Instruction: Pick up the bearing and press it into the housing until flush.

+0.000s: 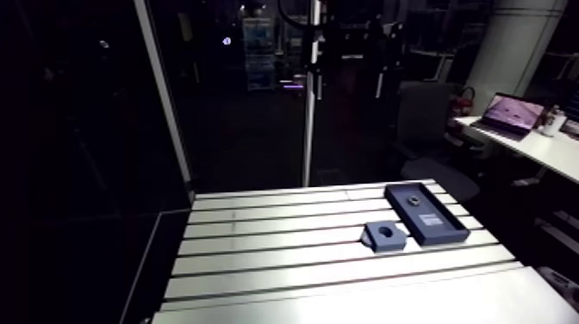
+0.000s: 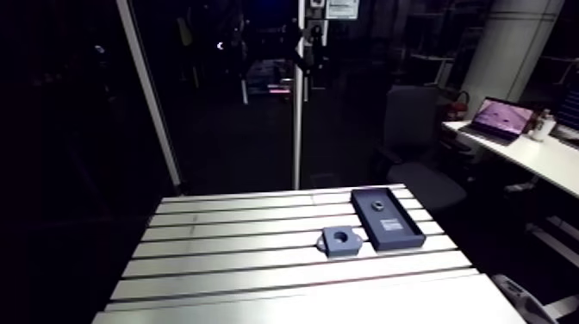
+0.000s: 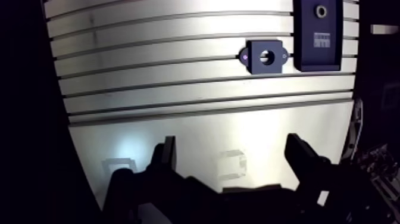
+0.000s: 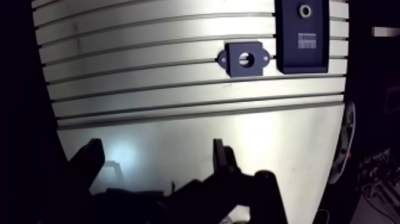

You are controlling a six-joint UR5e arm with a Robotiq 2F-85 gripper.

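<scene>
One tool [image 3: 232,144], spread wide and empty. The bearing [image 3: 321,10] lies in its tray [image 3: 318,57], well ahead; I should centre over it, descend square.

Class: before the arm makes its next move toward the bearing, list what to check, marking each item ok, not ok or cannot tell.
1. Gripper open, nothing held: ok.
2. Bearing in view, lying in the tray: ok.
3. Housing bore facing up and empty: ok.
4. Gripper above the bearing: not ok; it hangs over bare table, with the tray far ahead.
5. Housing fixed to the table: cannot tell.
</scene>
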